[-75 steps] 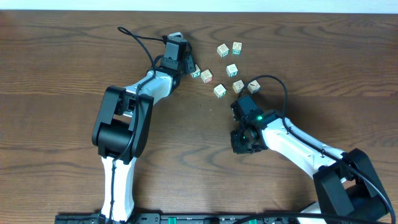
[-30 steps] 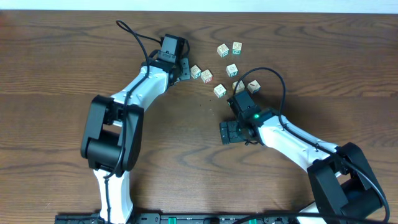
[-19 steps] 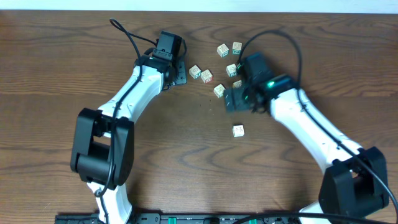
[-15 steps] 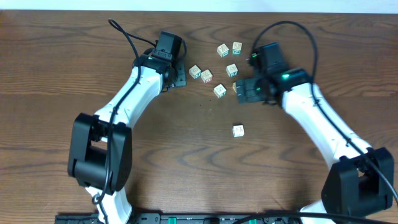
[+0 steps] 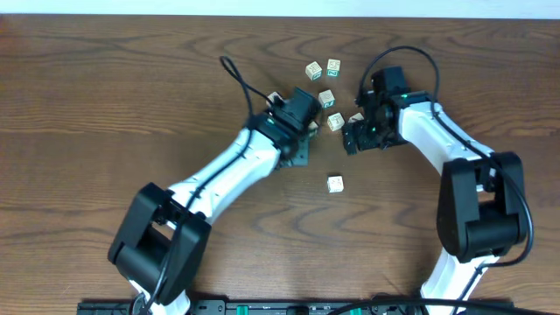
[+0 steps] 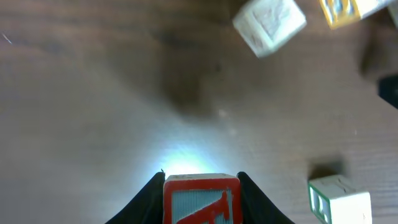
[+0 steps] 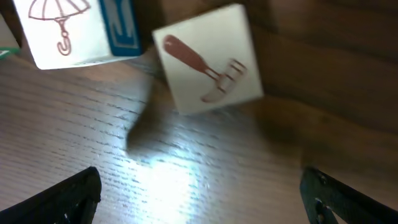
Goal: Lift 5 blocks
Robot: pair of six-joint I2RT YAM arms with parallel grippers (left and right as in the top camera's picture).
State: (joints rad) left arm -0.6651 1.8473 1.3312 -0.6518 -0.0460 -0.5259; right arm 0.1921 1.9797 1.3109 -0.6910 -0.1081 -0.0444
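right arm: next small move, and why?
Probably ease the right gripper forward until its fingers straddle the hammer block. Its jaws stand open and empty, and that block lies just ahead, roughly centred between them. The umbrella block sits close beside it, so stay centred. The left gripper is shut on a red-print block.
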